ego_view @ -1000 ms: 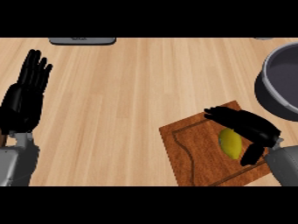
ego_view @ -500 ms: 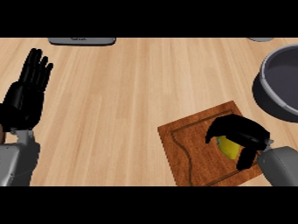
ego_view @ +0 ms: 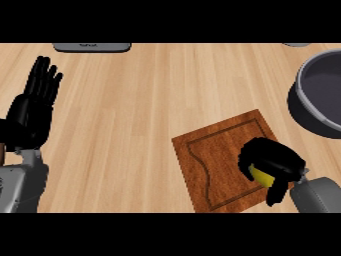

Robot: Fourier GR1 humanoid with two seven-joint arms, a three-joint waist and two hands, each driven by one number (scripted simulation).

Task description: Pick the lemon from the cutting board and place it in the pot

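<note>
Two hands are seen over the wooden counter [ego_view: 151, 100]. The right hand [ego_view: 272, 162] is curled round the lemon [ego_view: 260, 173], of which only a sliver of yellow shows beneath the black fingers; the fruit sits on the right part of the cutting board [ego_view: 217, 165], and whether it is lifted off the wood cannot be told from above. The wrap is judged to be the grasp before the carry, the fingers being closed over the top so that the round fruit cannot roll out. The left hand [ego_view: 33, 107] is held at the left edge with fingers straight and up, at rest and well apart from the work. The dark pot [ego_view: 313, 117] stands beyond the board's far right corner, mouth open. Nothing is seen between board and pot; only the pot's near wall must be cleared. A grey object [ego_view: 92, 46] lies at the far edge.
</note>
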